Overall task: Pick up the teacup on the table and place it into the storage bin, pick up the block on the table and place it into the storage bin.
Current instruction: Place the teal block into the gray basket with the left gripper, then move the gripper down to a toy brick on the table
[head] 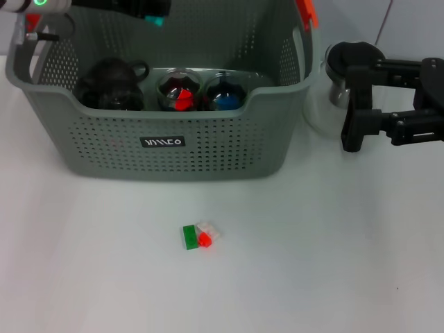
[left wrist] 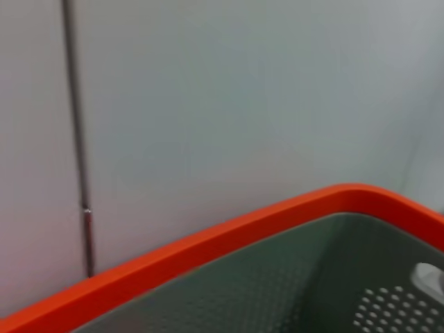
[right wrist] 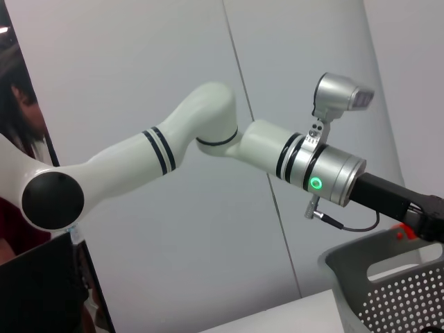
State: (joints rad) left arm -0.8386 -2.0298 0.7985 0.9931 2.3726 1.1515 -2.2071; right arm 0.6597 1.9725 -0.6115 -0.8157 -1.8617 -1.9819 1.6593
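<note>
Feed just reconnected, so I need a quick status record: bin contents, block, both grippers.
storage bin: on the table, far side
bin contents: dark teapot; two cups, one with red piece, one with blue piece
block: green, white and red, on table in front of bin
left gripper: above bin's rear edge
right gripper: right of bin, beside glass pitcher, open
</note>
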